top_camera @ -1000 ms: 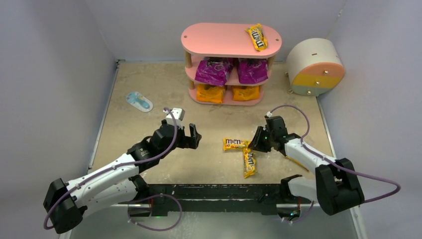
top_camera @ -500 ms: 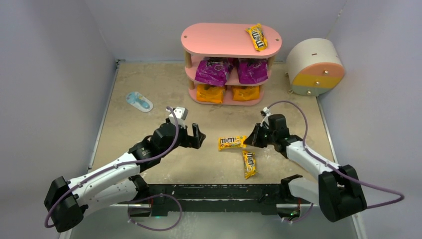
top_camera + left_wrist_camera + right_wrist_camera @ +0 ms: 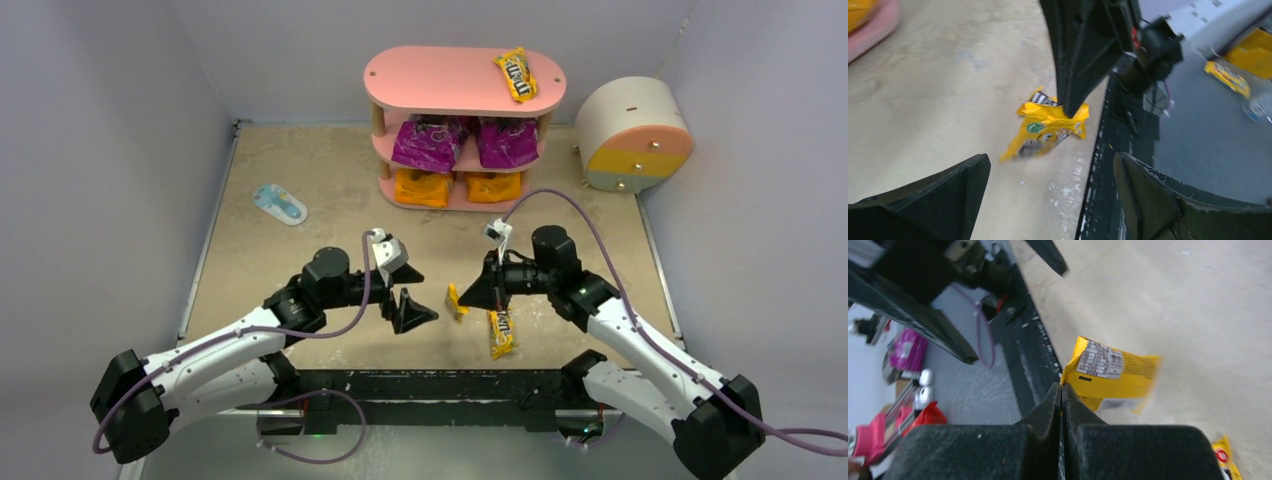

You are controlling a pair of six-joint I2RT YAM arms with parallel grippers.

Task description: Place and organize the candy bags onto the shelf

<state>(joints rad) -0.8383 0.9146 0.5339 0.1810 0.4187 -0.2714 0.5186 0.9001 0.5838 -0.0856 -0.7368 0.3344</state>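
The right hand (image 3: 470, 297) is clenching one end of a yellow M&M's packet (image 3: 457, 300), which is hanging from its fingertips near the front edge of the table (image 3: 300, 170). The left hand (image 3: 418, 293) is facing it, released and gaping wide. A second M&M's packet (image 3: 501, 332) is lying flat on the table just beside the right hand. A third M&M's packet (image 3: 515, 73) is sitting on the top board of the pink shelf (image 3: 440, 80), with magenta bags (image 3: 430, 143) filling the middle tier and orange bags (image 3: 422, 187) the bottom.
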